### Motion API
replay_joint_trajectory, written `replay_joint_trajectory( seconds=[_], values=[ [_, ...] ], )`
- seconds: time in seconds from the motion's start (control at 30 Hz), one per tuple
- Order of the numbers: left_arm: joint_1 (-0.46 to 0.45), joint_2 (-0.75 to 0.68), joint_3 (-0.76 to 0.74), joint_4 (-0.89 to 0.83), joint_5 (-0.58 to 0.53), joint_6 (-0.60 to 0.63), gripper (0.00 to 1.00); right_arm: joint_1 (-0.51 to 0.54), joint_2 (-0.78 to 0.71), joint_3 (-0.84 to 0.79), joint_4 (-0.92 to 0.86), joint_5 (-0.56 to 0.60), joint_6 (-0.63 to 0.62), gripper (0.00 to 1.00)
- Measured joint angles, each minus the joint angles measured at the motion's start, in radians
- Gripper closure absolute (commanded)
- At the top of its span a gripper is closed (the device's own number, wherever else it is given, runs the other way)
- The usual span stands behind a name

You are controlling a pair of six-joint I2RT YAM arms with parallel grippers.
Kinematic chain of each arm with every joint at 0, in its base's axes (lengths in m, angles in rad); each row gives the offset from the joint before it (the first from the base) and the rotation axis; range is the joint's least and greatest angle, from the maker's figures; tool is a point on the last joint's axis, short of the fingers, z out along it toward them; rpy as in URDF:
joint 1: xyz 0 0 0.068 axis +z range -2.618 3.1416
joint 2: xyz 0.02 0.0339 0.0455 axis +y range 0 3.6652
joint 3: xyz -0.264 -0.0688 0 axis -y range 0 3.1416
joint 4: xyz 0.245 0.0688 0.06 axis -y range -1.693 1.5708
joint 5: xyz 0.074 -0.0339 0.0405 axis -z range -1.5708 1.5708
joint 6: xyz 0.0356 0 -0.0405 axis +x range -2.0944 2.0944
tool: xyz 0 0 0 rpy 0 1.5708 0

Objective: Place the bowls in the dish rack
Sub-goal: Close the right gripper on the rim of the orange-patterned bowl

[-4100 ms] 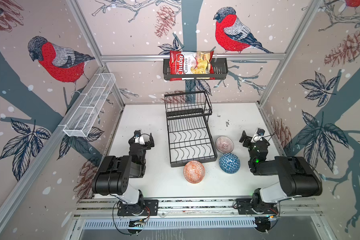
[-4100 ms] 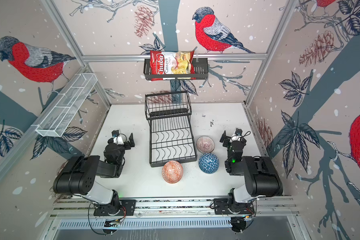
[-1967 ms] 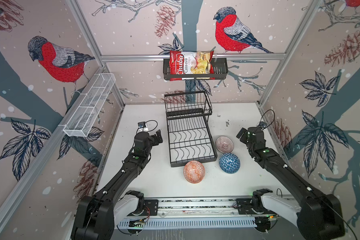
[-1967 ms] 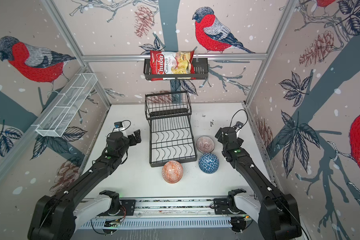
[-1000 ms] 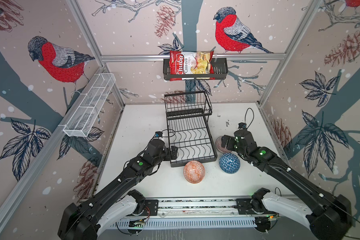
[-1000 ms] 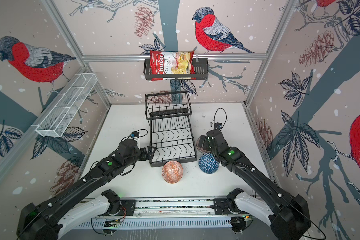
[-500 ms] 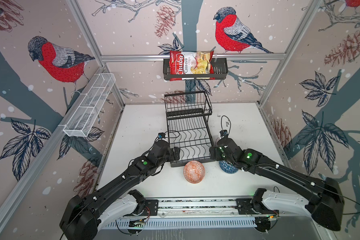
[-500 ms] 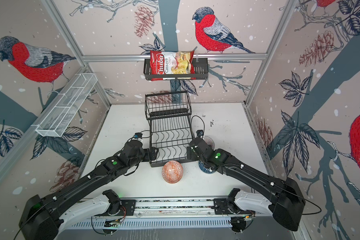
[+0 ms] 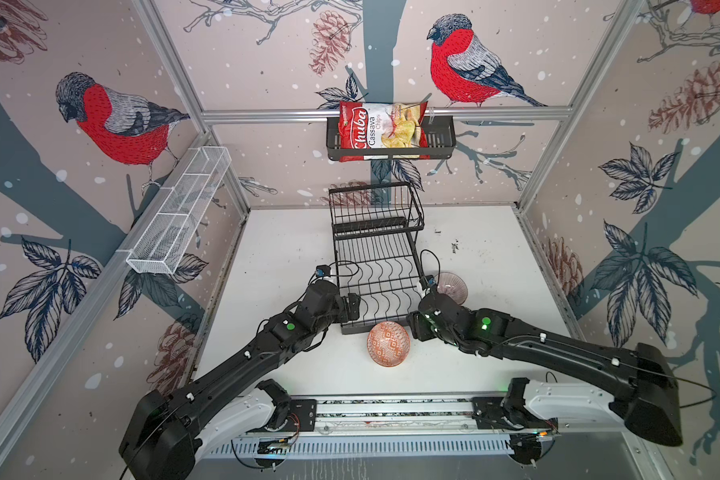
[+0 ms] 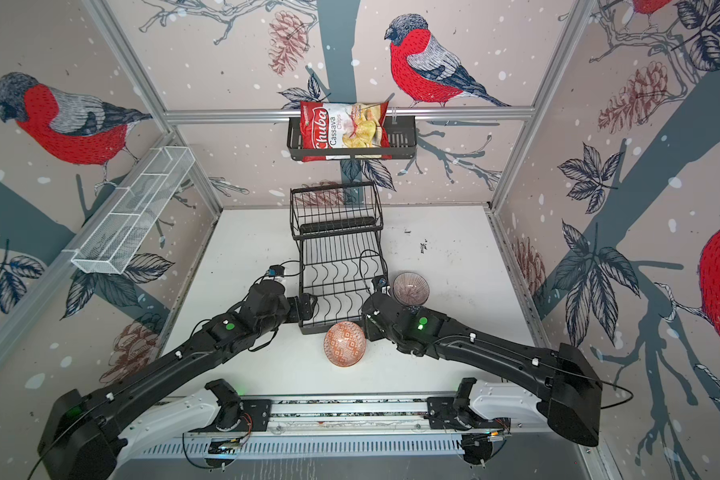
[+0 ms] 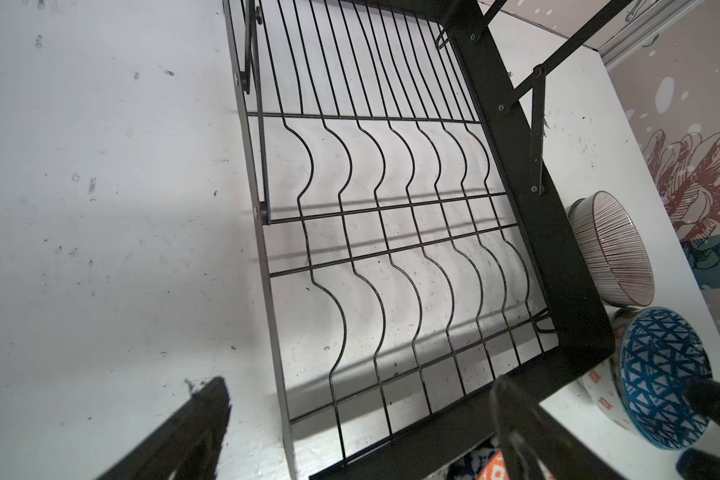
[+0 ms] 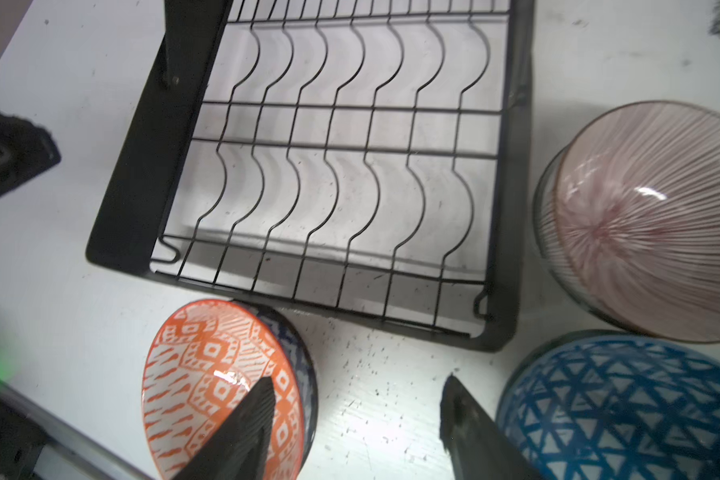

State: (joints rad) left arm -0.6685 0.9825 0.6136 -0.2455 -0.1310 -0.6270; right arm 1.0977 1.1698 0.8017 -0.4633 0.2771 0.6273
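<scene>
Bowls stand on the white tabletop [image 9: 283, 249], all outside the large black wire two-tier dish rack [image 9: 375, 257]. In both top views the round orange geometric-patterned ceramic bowl [image 9: 388, 344] sits at 6 o'clock from the rack, just off its near edge. The mauve-striped ceramic bowl [image 9: 452, 286] is at 4 o'clock, just beside the rack's side rail. The blue triangle-patterned ceramic bowl [image 12: 624, 407] is hidden under the right arm in the top views. The right wrist view shows it close beside the mauve one.

The right gripper [image 12: 358, 380] hangs low off the rack's 5 o'clock corner with its fingers apart and nothing clamped. One finger [image 12: 242, 432] overlaps the orange bowl, which has a navy bowl's edge [image 12: 304, 374] against it. The other finger [image 12: 474, 436] is over bare table between the orange and blue bowls.

The left gripper [image 11: 356, 384] is at the rack's 8 o'clock side, fingers spread wide. One finger [image 11: 184, 432] is over the table outside the rack and the other finger [image 11: 516, 424] over its near frame bar.
</scene>
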Motion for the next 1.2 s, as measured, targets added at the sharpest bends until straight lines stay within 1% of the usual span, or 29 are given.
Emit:
replay_joint_trajectory(
  seconds=[0.13,0.4,0.67,0.77,1.2],
  values=[
    [0.0,-0.005,-0.005,0.009,0.0,0.0,0.03,0.029,0.027,-0.004,0.011,-0.005,0.006,0.43],
    [0.0,-0.008,-0.011,0.032,0.0,0.0,0.03,0.069,0.132,0.002,0.035,-0.008,0.026,0.56],
    [0.0,-0.009,-0.023,0.036,-0.003,0.0,0.03,0.094,0.222,0.04,0.04,0.023,0.03,0.68],
    [0.0,-0.013,-0.03,0.039,-0.003,0.0,0.03,0.099,0.241,0.043,0.04,0.032,0.03,0.73],
    [0.0,-0.014,-0.033,0.039,-0.011,0.0,0.03,0.119,0.257,0.065,0.033,0.072,0.03,0.85]
  ],
)
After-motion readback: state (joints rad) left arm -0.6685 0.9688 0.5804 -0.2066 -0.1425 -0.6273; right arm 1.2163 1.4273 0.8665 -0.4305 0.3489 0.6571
